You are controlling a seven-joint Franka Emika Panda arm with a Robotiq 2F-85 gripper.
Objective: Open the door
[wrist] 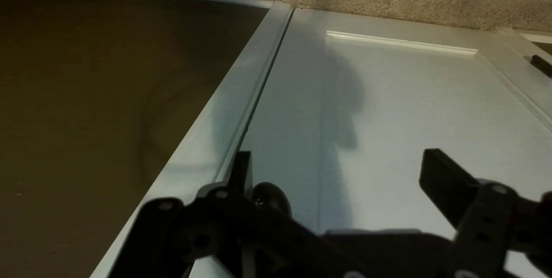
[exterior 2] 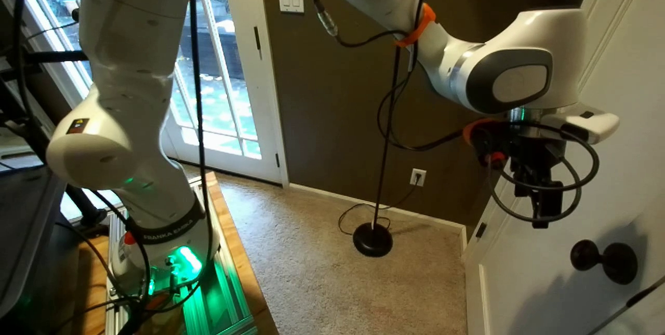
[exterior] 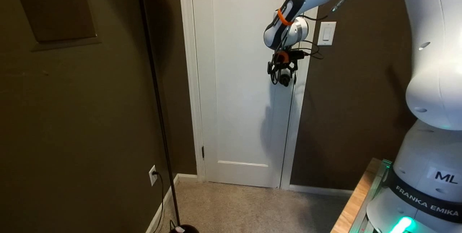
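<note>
In the wrist view your gripper [wrist: 338, 174] was spread wide and held nothing; the knob [wrist: 272, 198] showed beyond its fingers [wrist: 446, 185], partly hidden, closer to the line of one finger than to the middle of the gap. The door [wrist: 401, 118] was the white panel bearing the knob, and the frame [wrist: 211, 135] ran just beside the knob, along the door's near edge. In an exterior view the gripper hung higher than the knob, apart from it, and a hinge [exterior 2: 481, 229] sat on the edge away from the knob, hinting at a door you pull. In an exterior view the gripper overlapped the knob, dark on dark, with the light switch [exterior: 327, 33] beyond the frame and higher than the knob. There the door stood upright, its long axis vertical, reaching from near the carpet [exterior: 252, 207] below the knob up out of sight, its face pointing the way the knob stuck out. You seemed to be on the approach, the door looking closed: the next move probably called for centring the gap on the knob, lowering, gripping, turning, then pulling.
</note>
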